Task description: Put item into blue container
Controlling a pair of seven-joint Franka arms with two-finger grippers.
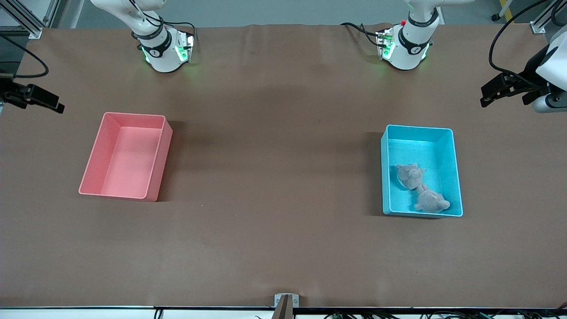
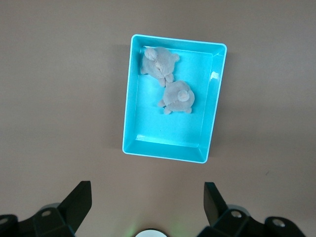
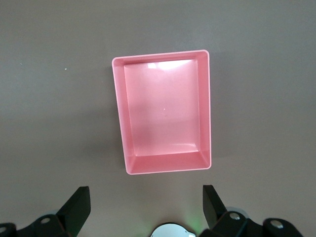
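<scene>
The blue container (image 1: 452, 146) (image 2: 212, 94) stands toward the left arm's end of the table. Two grey plush toys lie in it, touching each other: one (image 1: 409, 175) (image 2: 159, 61) mid-bin, the other (image 1: 430, 201) (image 2: 178, 96) by the wall nearest the front camera. My left gripper (image 2: 147, 197) (image 1: 491, 93) hangs open and empty high over the bare table between its base and the bin. High up near the pink bin, my right gripper (image 3: 145, 200) (image 1: 40, 99) is likewise open and empty.
A pink bin (image 1: 95, 155) (image 3: 121, 113) of like size stands toward the right arm's end, with nothing in it. Brown table (image 1: 274, 177) stretches between the two bins. The arms' bases (image 1: 409, 48) sit along the edge farthest from the front camera.
</scene>
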